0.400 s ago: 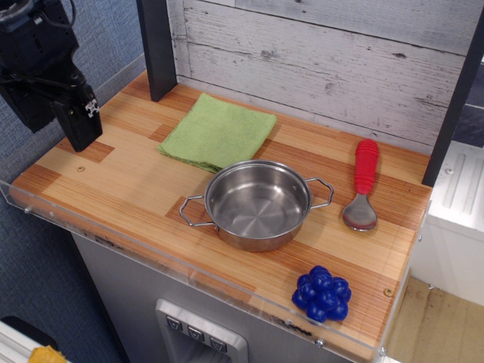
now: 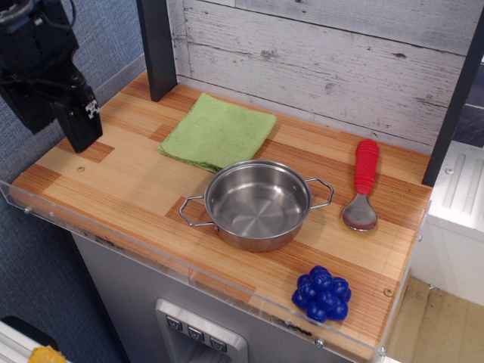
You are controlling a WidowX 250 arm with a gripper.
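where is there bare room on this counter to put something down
Widest bare wood: front left, between the gripper, green cloth and pot. Smaller patch: front edge between pot and blue grapes. Tight between pot and spoon.

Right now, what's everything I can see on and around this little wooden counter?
cloth: one, green, folded, back middle of the counter
pot: one, shiny steel, two handles, empty, centre front, just in front of the cloth
spoon: one, red handle with a metal bowl, right of the pot
grape bunch: one, blue, front right corner
counter: one, striped brown wood
plank wall: one, whitish grey, behind the counter
post: one, dark, back left
pincer: one, black, over the left end, holding nothing; open or shut unclear
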